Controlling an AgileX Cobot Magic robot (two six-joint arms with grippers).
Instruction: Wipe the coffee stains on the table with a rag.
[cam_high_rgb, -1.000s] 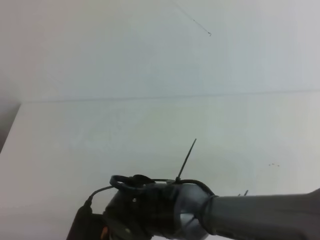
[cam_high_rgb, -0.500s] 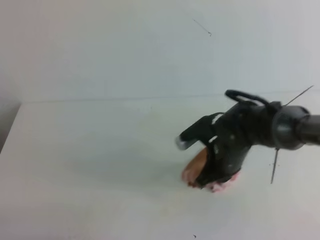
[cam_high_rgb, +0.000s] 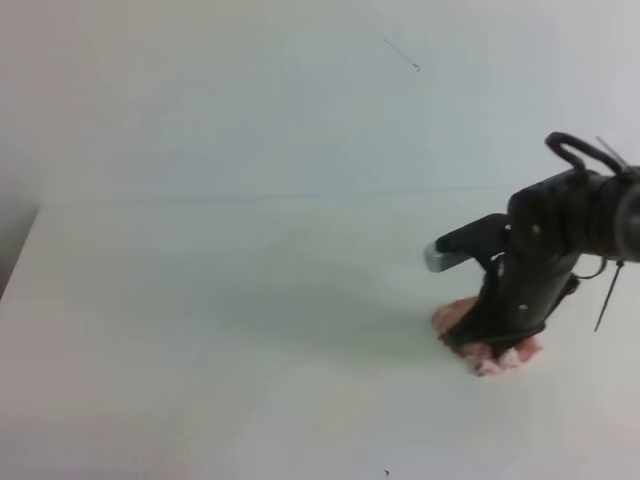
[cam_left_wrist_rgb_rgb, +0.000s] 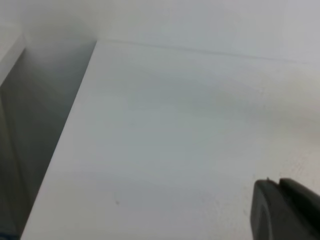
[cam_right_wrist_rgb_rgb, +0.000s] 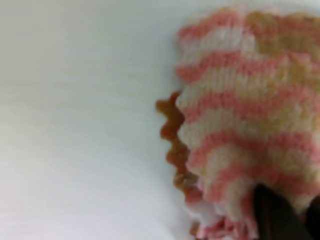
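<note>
My right gripper (cam_high_rgb: 497, 345) has swept hard across the table (cam_high_rgb: 200, 320) over the last sec: it started low at the near edge toward the left, then crossed to mid-table w/ the rag (cam_high_rgb: 492, 352) already under it, and it now sits further right and a bit farther from me. Jaws are clenched on the rag, pressing it flat on the top; pink cloth bulges out left of and below the tool.

What that means: I read this as a wipe stroke in progress, dragging the cloth rightward. Through the right wrist cam the rag's striped face fills the right part of the view, w/ an orange-brown wavy edge (cam_right_wrist_rgb_rgb: 172, 145) poking out just beside the cloth on its left. Can't tell if that's the coffee stains themselves or the rag's tinted underside, since it follows the scalloped hem. One corner of the rag looks yellow-brown, so it seems to have taken up some coffee. The table left of the tool looks white, no smear I can see, so prob most of the job is done.

Around: nothing stands in the way on either side of the tool. A tiny dark speck (cam_high_rgb: 386, 472) sits near the front edge, well apart to the tool's left. Left gripper (cam_left_wrist_rgb_rgb: 285, 210) shows only as a dark tip in its own cam, hovering over bare table; can't tell its jaw state.
</note>
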